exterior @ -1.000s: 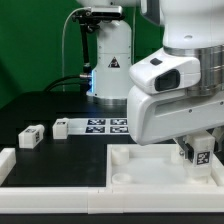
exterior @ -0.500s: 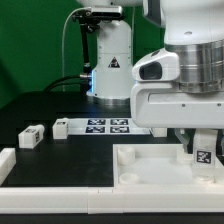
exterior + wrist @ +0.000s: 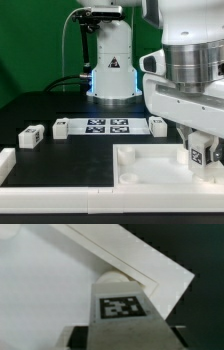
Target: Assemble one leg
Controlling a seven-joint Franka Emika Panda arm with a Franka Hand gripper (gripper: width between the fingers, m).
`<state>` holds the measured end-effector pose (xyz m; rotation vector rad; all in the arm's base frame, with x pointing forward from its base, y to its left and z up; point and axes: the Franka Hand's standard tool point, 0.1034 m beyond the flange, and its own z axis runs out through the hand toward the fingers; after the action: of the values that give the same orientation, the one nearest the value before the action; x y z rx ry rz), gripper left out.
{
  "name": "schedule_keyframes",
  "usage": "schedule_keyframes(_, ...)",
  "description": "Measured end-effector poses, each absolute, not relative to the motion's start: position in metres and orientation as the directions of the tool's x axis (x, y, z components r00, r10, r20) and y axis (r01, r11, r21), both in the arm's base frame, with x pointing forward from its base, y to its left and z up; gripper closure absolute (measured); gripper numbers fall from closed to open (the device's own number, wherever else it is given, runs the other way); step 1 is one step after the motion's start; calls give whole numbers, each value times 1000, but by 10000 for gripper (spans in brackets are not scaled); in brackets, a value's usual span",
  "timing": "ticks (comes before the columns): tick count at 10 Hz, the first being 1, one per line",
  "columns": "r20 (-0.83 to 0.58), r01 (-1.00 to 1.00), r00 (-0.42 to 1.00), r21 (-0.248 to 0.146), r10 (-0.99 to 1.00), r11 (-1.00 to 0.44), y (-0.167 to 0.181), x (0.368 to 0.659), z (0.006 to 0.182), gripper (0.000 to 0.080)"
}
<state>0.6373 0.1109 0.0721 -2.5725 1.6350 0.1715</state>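
Note:
My gripper (image 3: pixel 198 152) is shut on a white leg (image 3: pixel 199 154) with a black-and-white tag on its face. It holds the leg upright over the far right part of the large white square panel (image 3: pixel 150 165). In the wrist view the leg (image 3: pixel 121 303) stands between my fingers, its end near the panel's raised corner rim (image 3: pixel 150 272). Whether the leg touches the panel I cannot tell. Three more legs lie on the black table: one (image 3: pixel 31 136) on the exterior view's left, one (image 3: pixel 61 127) beside it, one (image 3: pixel 157 124) behind my arm.
The marker board (image 3: pixel 107 125) lies at the back middle. A white L-shaped rail (image 3: pixel 40 176) runs along the table's front and the exterior view's left. A black and white robot base (image 3: pixel 110 60) stands behind.
The arm's wrist has turned, with the leg still held. A leg behind the arm has come into sight.

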Motion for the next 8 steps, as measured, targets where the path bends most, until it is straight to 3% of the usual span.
schedule_keyframes(1,-140,-930,366,-6,-920,-368,111,637,72,508)
schedule_keyframes(3,-122,-992,115,31,-986,-119,116,635,73,508)
schedule_keyframes(4,-121,-991,126,29,-985,-130,117,635,73,508)
schedule_keyframes(5,-122,-987,152,26,-981,-157,117,635,72,439)
schedule_keyframes(6,-123,-983,179,23,-976,-184,118,634,72,233)
schedule_keyframes(7,-124,-980,192,22,-974,-196,120,634,72,233)
schedule_keyframes(8,-125,-949,311,7,-942,-315,120,634,72,173)
